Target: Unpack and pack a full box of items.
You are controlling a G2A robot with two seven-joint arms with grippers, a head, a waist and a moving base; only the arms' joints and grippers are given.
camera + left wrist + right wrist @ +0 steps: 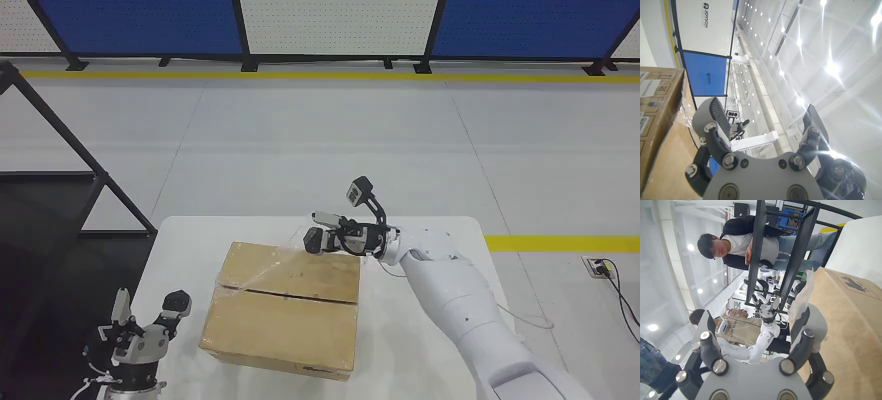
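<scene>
At the far right corner of the box (285,310), right gripper (318,228) jaws apart, one finger above the box top, just beside crinkled loose clear tape (802,294). One cardboard box, rectangular, flaps shut, on the white table (200,250). Left gripper (150,300) spread too, empty, near the box's front left, pointing up.

Matt brown cardboard box (285,315), crinkled glossy clear tape (801,296), smooth white table (190,250), left fingers (720,115) with dimpled black pads

We see the closed cardboard box (285,305) on the table (190,250), w/ tape peeled loose from its top seam. Right end effector (317,228) is at the box's far edge, fingers apart; left end effector (150,300) sits nr the table's near-left corner, fingers spread.
</scene>
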